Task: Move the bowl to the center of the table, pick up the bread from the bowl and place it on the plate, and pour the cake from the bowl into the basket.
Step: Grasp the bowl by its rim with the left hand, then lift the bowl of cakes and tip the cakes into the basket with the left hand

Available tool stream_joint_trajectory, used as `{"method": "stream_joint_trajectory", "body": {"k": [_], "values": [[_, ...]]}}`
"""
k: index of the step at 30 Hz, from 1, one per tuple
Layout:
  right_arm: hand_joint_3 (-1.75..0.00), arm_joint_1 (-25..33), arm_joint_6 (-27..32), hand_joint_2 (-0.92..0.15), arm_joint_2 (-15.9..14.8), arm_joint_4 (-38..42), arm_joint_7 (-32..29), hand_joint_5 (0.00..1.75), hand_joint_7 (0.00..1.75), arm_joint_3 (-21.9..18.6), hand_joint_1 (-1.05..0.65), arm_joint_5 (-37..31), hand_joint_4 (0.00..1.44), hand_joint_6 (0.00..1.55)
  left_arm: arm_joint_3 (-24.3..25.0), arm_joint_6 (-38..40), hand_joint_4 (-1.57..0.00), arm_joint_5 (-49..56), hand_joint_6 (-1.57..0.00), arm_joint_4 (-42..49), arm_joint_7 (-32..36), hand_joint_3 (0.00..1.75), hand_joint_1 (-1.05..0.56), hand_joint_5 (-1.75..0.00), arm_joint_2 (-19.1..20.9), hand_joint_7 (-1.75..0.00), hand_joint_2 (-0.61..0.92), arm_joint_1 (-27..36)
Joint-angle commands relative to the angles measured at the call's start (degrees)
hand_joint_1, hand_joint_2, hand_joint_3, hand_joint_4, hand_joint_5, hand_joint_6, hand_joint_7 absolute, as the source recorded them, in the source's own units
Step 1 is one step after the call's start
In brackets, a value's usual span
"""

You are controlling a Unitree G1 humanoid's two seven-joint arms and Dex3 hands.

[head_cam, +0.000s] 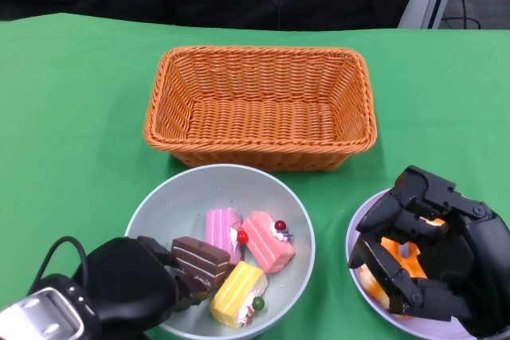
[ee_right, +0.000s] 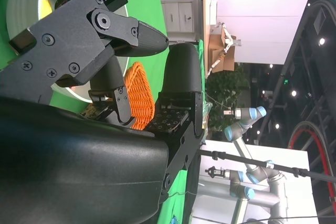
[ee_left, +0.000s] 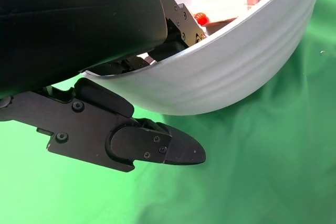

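The basket (head_cam: pixel 259 107) is seen unfilled; the bowl (head_cam: pixel 167 212), its rim between the left hand's open fingers, holds the cakes (head_cam: pixel 239 256). The bread (head_cam: pixel 398 264), under the right hand (head_cam: pixel 430 260), is on the plate (head_cam: pixel 358 236). Pouring remains.

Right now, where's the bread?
In the head view the bread sits on the plate at lower right, under the right hand, right of the bowl.
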Motion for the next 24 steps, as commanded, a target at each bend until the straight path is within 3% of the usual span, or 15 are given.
{"method": "stream_joint_trajectory", "body": {"k": [1,5,7,10,11,12,14,17,19,20,24], "values": [[-0.92,0.3,-0.8,-0.48,0.2,-0.4,-0.2,1.53,1.31,-0.3,-0.23,0.5,0.66,0.65,-0.3,-2.7,-0.71,-2.1,-0.7,4.0,5.3,0.13,-0.37,-0.06,0.5,-0.05,0.92,-1.2],[-0.92,0.4,-0.8,-0.48,0.2,-0.5,-0.2,1.54,1.31,-0.3,-0.23,0.4,0.66,0.65,-1.2,-6.2,-0.92,-3.7,-0.94,9.9,10.4,0.06,-0.29,-0.08,0.2,-0.08,0.92,-3.3],[-0.92,0.6,-0.6,-0.48,0.3,-0.9,-0.3,1.54,1.31,-0.3,-0.23,0.6,0.66,0.64,-2.0,-8.3,-1.1,-3.4,-1.1,14.1,14.2,0.03,-0.29,-0.11,0.0,-0.08,0.92,-4.9],[-0.91,0.8,-0.6,-0.49,0.3,-1.0,-0.4,1.54,1.31,-0.4,-0.24,0.5,0.67,0.65,-3.3,-10.5,-1.2,-2.5,-1.15,19.1,19.6,0.05,-0.3,-0.15,-0.1,-0.07,0.92,-6.7],[-0.9,0.8,-0.7,-0.49,0.3,-1.0,-0.4,1.54,1.31,-0.4,-0.24,0.5,0.67,0.65,-3.6,-11.1,-1.15,-2.4,-1.17,20.3,21.0,0.05,-0.3,-0.32,0.0,-0.07,0.92,-7.2],[-0.9,0.8,-0.7,-0.49,0.3,-1.0,-0.4,1.54,1.3,-0.4,-0.23,0.5,0.67,0.65,-3.9,-11.4,-1.0,-2.3,-1.19,21.0,22.0,0.06,-0.3,-0.66,0.0,-0.06,0.92,-7.5],[-0.9,0.8,-0.9,-0.49,0.4,-1.0,-0.5,1.54,1.3,-0.4,-0.24,0.3,0.67,0.65,-4.7,-13.9,-0.86,-1.9,-1.21,26.2,29.2,0.03,-0.28,-0.99,-0.6,-0.08,0.91,-9.0],[-0.9,0.9,-1.2,-0.49,0.7,-0.9,-0.7,1.54,1.31,-0.3,-0.23,0.1,0.67,0.65,-6.4,-16.2,-0.79,-0.3,-1.21,32.9,38.6,0.01,-0.26,-1.19,-1.2,-0.14,0.92,-11.3],[-0.93,1.0,-1.2,-0.47,0.8,-0.9,-0.9,1.53,1.31,-0.2,-0.22,0.1,0.68,0.65,-7.6,-17.3,-0.74,0.6,-0.96,37.0,44.2,0.03,-0.24,-1.31,-1.6,-0.67,0.92,-12.9],[-0.93,1.0,-1.1,-0.47,0.8,-0.9,-0.9,1.53,1.31,-0.2,-0.23,0.1,0.68,0.65,-8.1,-18.0,-0.69,0.8,-0.8,39.0,46.8,0.05,-0.22,-1.45,-1.9,-1.0,0.92,-13.7],[-0.94,1.1,-0.8,-0.47,0.8,-1.1,-1.0,1.53,1.31,-0.2,-0.23,0.1,0.67,0.65,-10.0,-21.2,-0.6,0.6,-0.61,44.2,53.0,0.11,-0.2,-1.64,-2.1,-1.36,0.92,-16.3]]}}
